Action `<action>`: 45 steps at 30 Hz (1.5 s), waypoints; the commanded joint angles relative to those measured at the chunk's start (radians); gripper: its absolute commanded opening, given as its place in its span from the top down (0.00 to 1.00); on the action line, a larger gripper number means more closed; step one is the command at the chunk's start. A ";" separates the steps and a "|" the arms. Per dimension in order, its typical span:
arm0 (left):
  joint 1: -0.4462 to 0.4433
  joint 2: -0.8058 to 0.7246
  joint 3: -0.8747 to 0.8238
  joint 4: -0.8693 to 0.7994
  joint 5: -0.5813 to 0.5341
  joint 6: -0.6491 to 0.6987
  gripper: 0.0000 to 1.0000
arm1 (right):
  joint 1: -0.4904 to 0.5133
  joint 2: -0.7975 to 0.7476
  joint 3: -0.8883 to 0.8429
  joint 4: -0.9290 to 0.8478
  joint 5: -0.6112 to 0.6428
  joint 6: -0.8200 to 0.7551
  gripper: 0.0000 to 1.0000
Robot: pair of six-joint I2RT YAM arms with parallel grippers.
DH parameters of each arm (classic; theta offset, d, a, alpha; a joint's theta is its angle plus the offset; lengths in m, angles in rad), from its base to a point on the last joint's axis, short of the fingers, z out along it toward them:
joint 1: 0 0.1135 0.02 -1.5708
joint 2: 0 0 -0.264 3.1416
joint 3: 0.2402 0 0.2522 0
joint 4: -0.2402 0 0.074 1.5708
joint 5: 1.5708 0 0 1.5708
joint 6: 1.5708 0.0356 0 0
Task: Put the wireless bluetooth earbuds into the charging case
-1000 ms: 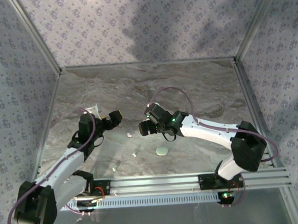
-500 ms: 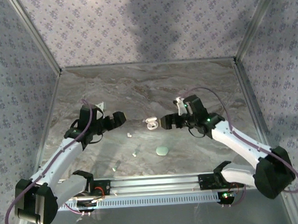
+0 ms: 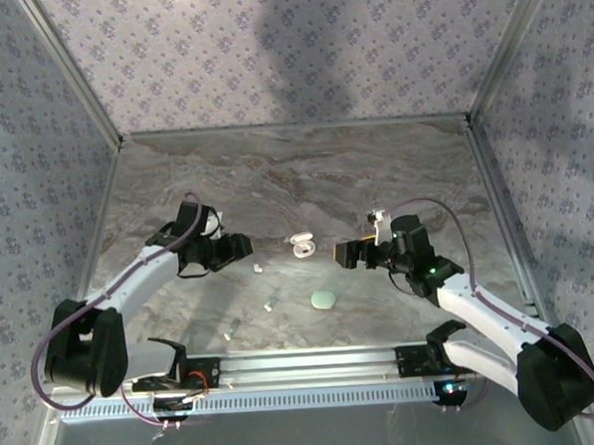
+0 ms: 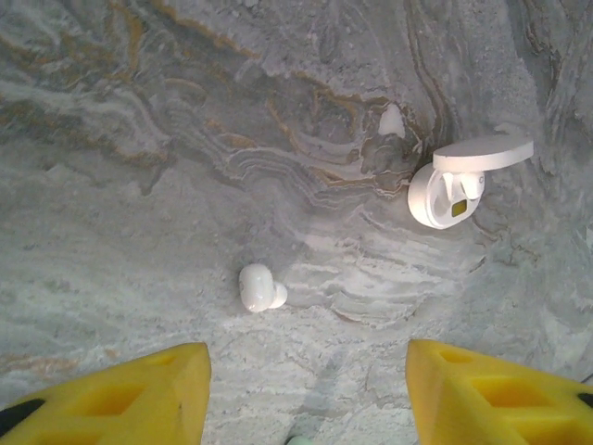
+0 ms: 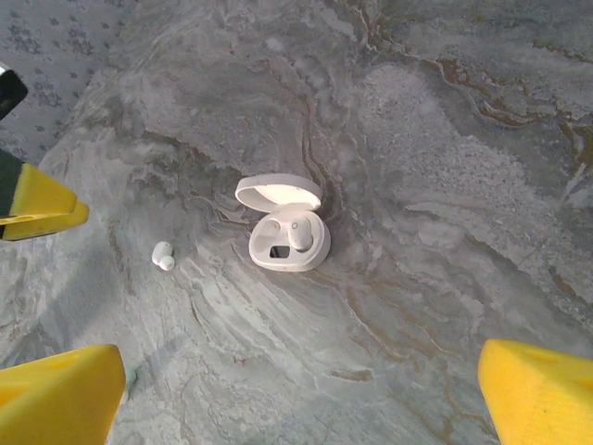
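A white charging case (image 3: 303, 245) lies open on the marble table between my two grippers. One earbud (image 5: 298, 236) sits in its right socket; the other socket looks empty. The case (image 5: 287, 234) has its lid up at the far side. A loose white earbud (image 4: 259, 287) lies on the table just ahead of my left gripper (image 4: 306, 399), which is open and holds nothing. That earbud (image 3: 258, 268) lies left of the case. My right gripper (image 3: 346, 252) stands open to the right of the case, well apart from it. Two more pale earbuds (image 3: 268, 307) lie nearer the arm bases.
A shut mint oval case (image 3: 323, 299) lies in front of the white case. The third pale bit (image 3: 230, 336) rests near the front rail (image 3: 384, 355). Patterned walls close in the table on three sides. My left gripper's yellow finger (image 5: 37, 199) shows at the right wrist view's left edge.
My right arm has drawn back to the right, leaving the open white case on the table. My left gripper has moved right and a little nearer, towards the loose earbud.
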 commanded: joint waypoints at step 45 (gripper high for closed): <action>-0.062 0.272 -0.005 0.090 0.050 0.085 0.67 | 0.049 0.165 0.051 0.067 0.027 -0.015 0.05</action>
